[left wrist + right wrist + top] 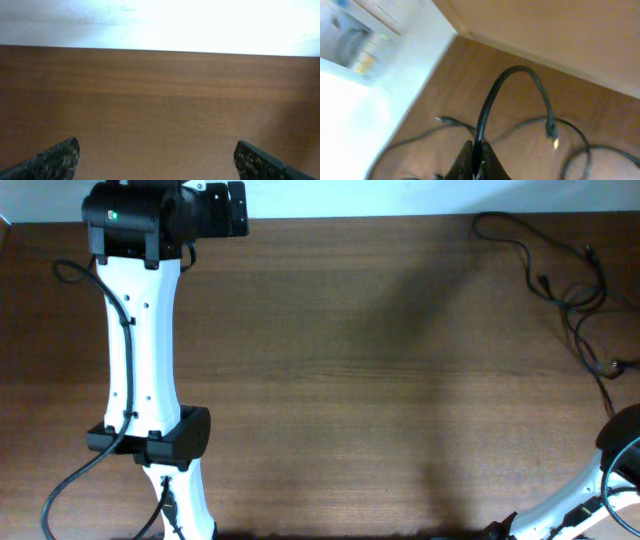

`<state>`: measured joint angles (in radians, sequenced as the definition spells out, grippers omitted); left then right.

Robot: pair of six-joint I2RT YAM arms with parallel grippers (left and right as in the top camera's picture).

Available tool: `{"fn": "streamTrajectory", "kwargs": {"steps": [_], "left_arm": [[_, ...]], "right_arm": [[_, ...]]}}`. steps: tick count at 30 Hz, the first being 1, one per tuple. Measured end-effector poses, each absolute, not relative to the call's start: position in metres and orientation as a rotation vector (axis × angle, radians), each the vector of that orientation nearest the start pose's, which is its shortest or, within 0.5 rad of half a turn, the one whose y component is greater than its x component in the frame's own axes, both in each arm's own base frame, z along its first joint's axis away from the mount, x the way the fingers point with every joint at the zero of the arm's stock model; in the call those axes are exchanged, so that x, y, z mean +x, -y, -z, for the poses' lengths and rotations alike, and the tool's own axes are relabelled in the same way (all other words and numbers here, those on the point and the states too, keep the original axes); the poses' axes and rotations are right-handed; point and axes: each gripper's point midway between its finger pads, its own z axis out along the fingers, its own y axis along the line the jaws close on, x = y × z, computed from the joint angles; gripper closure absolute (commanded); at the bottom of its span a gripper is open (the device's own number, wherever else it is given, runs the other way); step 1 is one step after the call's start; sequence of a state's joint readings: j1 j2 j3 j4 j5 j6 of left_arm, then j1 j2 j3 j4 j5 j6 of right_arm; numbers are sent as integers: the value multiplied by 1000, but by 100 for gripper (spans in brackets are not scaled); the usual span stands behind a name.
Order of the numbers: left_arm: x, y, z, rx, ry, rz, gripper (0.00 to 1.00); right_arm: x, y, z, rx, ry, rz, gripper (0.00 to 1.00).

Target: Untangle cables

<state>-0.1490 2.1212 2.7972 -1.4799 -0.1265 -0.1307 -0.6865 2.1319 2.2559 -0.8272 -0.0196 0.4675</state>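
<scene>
- The cables (pixel 572 292) lie in a loose black tangle at the far right corner of the bench (pixel 350 360). Their strands cross one another and run off the right edge of the overhead view.
- The right hand (pixel 475 157) is pinched tight on one cable (pixel 517 70), which arches up out of the fingers and drops to a small metal-tipped plug (pixel 553 142). The hold looks meant to lift this strand clear of the other so the crossings can be drawn apart.
- A second strand (pixel 455 123) trails flat across the wood behind the raised loop. The wrist view does not show whether the two are knotted there.
- The left hand (pixel 156 150) has its fingers spread wide over bare wood, gripping nothing, well apart from the tangle.
- The left arm (pixel 140 350) stretches along the opposite side of the bench. It is likely parked out of the way — or waiting to take the other strand once it comes within reach.
- Judging by the crossings on show, the untangling is not yet done.
</scene>
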Motion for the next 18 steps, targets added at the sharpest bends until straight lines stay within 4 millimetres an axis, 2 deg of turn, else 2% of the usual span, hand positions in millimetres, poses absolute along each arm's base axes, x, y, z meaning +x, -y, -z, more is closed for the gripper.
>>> {"fn": "streamTrajectory", "kwargs": {"steps": [3, 4, 6, 11, 15, 18], "left_arm": [[478, 50, -362, -39, -2372, -16, 1], [478, 50, -361, -38, -2376, -17, 1], [472, 49, -355, -36, -2409, -24, 1], [471, 49, -355, -36, -2412, -24, 1], [471, 49, -345, -33, -2443, -31, 1], [476, 50, -326, -28, -2497, -37, 3]], "right_arm": [[462, 361, -300, 1176, -1865, 60, 96], [456, 357, -296, 1198, -1898, 59, 96], [431, 339, -264, 1310, -2043, 64, 96], [394, 323, -234, 1471, -2182, 123, 96], [364, 315, -225, 1585, -2239, 201, 96], [335, 314, -226, 1670, -2264, 300, 96]]}}
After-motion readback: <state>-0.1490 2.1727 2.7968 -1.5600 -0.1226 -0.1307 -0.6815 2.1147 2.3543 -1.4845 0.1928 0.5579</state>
